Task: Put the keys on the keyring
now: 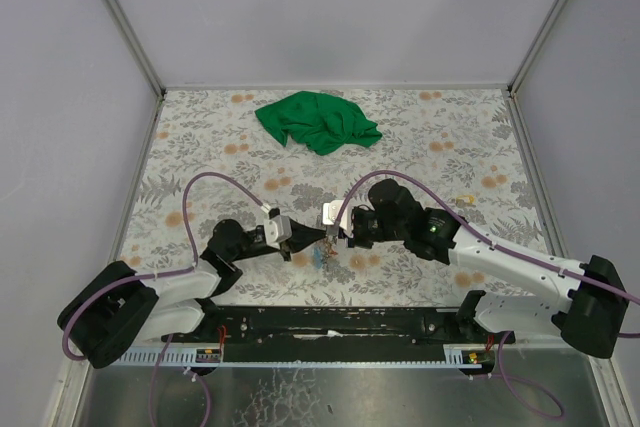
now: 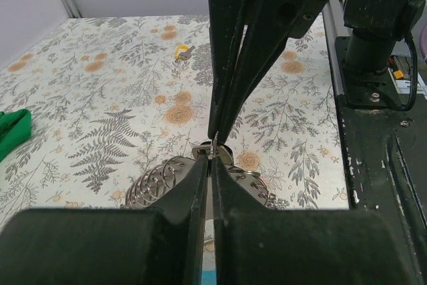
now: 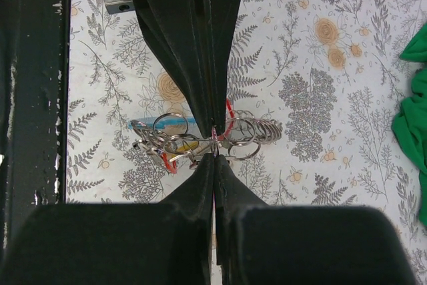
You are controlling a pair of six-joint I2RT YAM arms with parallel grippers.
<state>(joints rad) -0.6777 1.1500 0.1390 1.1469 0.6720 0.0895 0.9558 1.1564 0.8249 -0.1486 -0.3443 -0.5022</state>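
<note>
– Where is the thin grey metal keyring (image 3: 200, 143) at this moment?

– It hangs as a bundle of loops above the flower-patterned surface (image 1: 200, 147), near the front edge, midway between the two arms. The small metal keys (image 3: 180, 146) are in the same bundle. A red plastic tag (image 3: 230, 108) and a light blue plastic tag (image 3: 143, 123) stick out of it.

– And the pincers?

– The black left pincer (image 2: 211, 159) and the black right pincer (image 3: 215, 157) are both closed. They meet tip to tip directly over the bundle. A bit of thin wire shows at the tips, where it is pinched.

– Does something block the view?

– Yes. In each wrist view the fingers of the opposite pincer cover the middle of the bundle, so only the loops on both sides are visible.

– What else is around?

– A crumpled green cloth (image 1: 318, 122) lies at the far side of the surface, well apart. A tiny yellow item (image 2: 181, 50) rests alone on the right part. The black base rail (image 1: 340, 322) runs along the near edge, behind the pincers.
</note>
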